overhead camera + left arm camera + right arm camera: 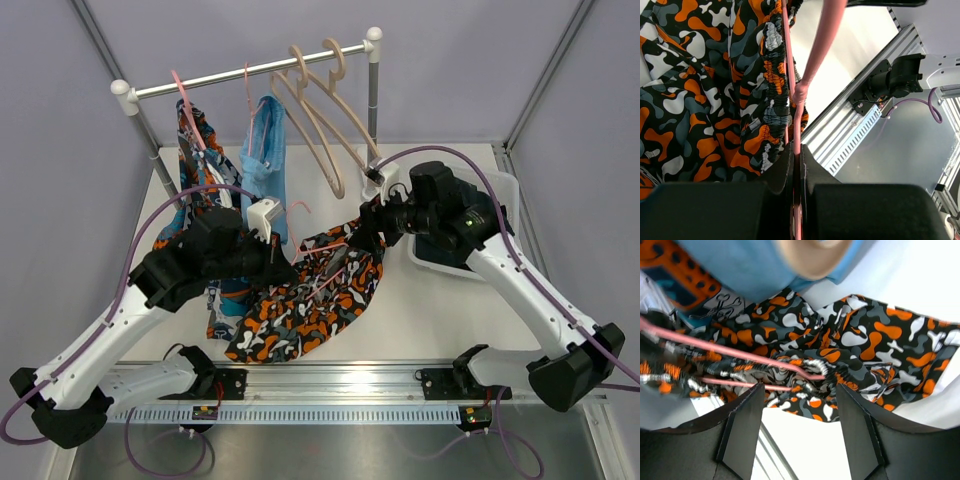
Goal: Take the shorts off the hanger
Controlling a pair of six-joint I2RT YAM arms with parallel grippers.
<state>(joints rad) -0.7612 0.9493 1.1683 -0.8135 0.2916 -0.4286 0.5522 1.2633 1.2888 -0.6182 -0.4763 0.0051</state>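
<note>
The orange, black and white camouflage shorts (310, 300) hang above the table between the arms, with a thin pink hanger (333, 265) still threaded through the gathered waistband. My left gripper (283, 266) is shut on the hanger's pink wire (798, 125), with the shorts (705, 90) bunched to its left. My right gripper (358, 238) sits at the waistband's far right end. In the right wrist view its fingers (857, 430) stand open, the elastic waistband (815, 367) and pink hanger end (730, 352) just beyond the fingertips, nothing pinched. Dark cloth is visible in the white bin.
A clothes rack (250, 75) stands at the back. It carries a teal-orange patterned garment (195, 150), a light blue garment (268, 150) and beige hangers (325, 120). A white bin (500, 195) sits behind the right arm. The aluminium rail (330, 385) runs along the near edge.
</note>
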